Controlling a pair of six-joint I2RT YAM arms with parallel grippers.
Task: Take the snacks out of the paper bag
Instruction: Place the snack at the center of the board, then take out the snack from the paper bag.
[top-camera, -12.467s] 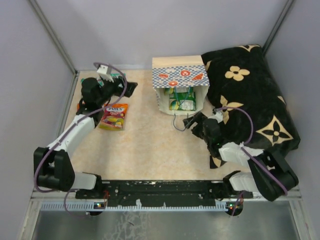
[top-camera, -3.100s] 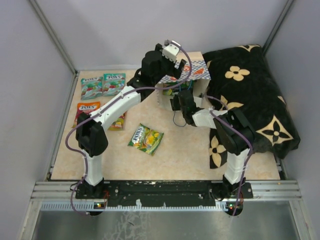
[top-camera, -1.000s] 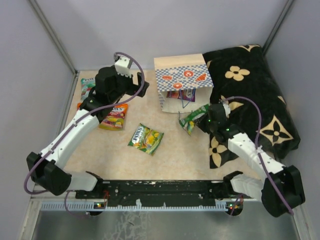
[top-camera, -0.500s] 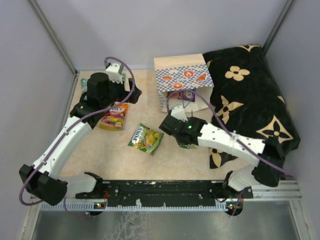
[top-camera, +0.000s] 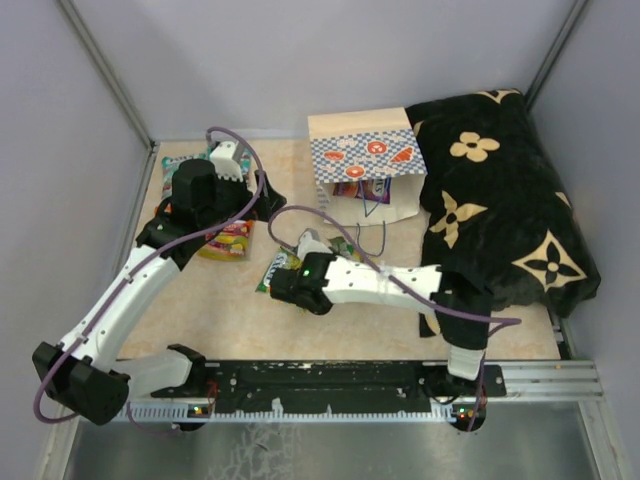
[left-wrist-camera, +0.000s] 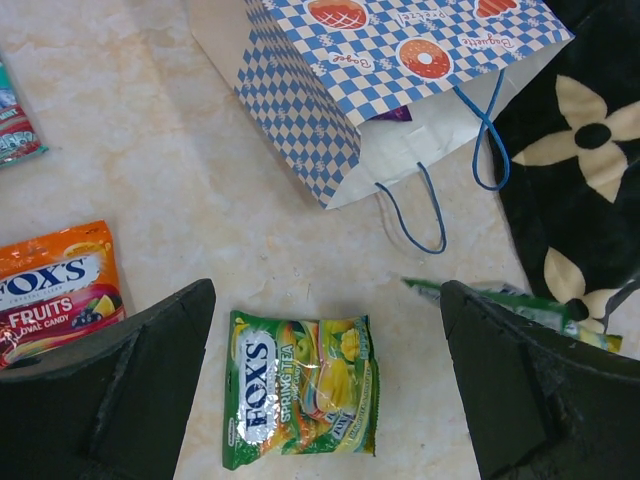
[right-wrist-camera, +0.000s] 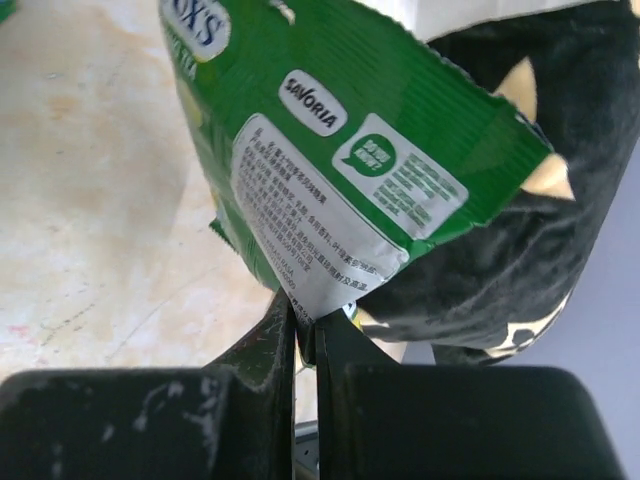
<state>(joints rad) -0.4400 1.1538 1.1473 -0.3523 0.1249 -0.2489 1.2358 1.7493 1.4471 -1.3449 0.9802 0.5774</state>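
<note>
**Green packet lifted clear; purple one left in the bag**

The paper bag (top-camera: 362, 150) lies on its side at the back of the worktop (top-camera: 230, 310), with a purple packet (top-camera: 360, 190) showing in its mouth. The right fingers (right-wrist-camera: 268, 355) are pressed together on the corner of a green packet (right-wrist-camera: 330, 120), held to the right of another green packet (left-wrist-camera: 300, 400) that lies flat. The left fingers (left-wrist-camera: 150, 380) stand spread and hold nothing, near an orange packet (left-wrist-camera: 55, 290). Since half a second before, the right arm has swung left, away from the bag.
</note>
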